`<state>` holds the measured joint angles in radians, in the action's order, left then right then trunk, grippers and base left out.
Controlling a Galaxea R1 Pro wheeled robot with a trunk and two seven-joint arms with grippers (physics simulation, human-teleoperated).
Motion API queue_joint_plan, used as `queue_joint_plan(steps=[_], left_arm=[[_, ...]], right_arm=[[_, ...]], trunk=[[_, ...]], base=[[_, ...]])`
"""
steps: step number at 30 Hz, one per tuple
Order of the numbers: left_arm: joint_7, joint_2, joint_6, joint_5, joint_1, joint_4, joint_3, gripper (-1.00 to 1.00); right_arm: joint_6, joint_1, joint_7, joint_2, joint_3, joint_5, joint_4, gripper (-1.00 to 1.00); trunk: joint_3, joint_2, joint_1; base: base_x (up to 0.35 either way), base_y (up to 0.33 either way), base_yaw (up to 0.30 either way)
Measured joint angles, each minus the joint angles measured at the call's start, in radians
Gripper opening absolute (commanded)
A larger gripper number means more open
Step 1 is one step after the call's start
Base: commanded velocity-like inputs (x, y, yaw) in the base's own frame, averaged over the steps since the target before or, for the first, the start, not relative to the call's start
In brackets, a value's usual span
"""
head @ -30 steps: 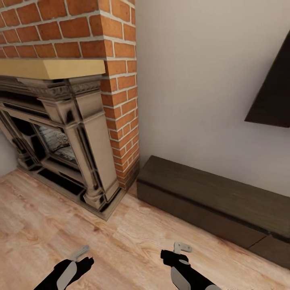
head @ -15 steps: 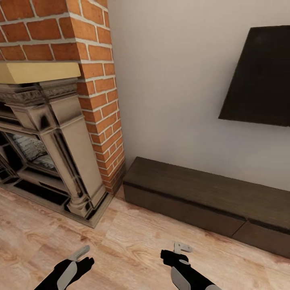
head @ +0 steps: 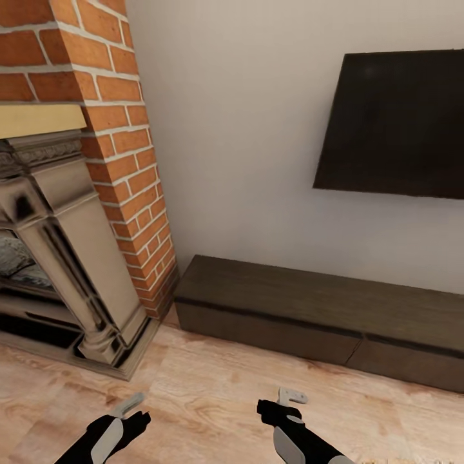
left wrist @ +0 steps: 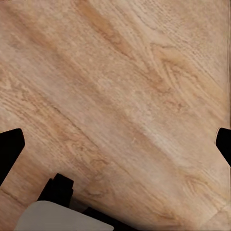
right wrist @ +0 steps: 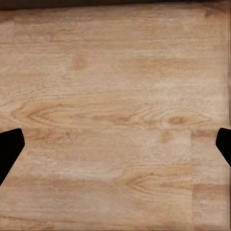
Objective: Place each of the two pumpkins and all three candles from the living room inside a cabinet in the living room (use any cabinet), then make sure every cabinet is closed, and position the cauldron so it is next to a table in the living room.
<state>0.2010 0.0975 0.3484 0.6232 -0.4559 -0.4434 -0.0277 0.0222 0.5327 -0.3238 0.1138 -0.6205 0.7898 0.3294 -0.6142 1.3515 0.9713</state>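
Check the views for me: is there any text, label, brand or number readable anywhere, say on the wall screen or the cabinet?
None: no readable text in any view.
The dark wall screen is blank, with no logo visible.
The cabinet has plain wood fronts, no labels.
The fireplace surround and brick column carry no writing.
Both wrist views show bare wooden floor.

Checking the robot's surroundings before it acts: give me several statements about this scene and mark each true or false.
1. The cabinet stands against the wall, right of the brick fireplace. True.
2. A pumpkin sits on the cabinet top. False: the top is bare.
3. Both the left gripper and right gripper are open and hold nothing. True.
4. A dark panel hangs above the cabinet. True.
5. The floor is grey tile. False: light wood.
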Motion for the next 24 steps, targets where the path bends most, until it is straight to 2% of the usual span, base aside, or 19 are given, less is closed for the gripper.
queue_joint_plan(steps=[24], left_arm=[[0.000, -0.001, 0.000, 0.000, 0.000, 0.000, 0.000, 1.00]], right_arm=[[0.000, 0.000, 0.000, 0.000, 0.000, 0.000, 0.000, 1.00]], trunk=[[0.020, 0.000, 0.000]], base=[[0.000, 0.000, -0.264]])
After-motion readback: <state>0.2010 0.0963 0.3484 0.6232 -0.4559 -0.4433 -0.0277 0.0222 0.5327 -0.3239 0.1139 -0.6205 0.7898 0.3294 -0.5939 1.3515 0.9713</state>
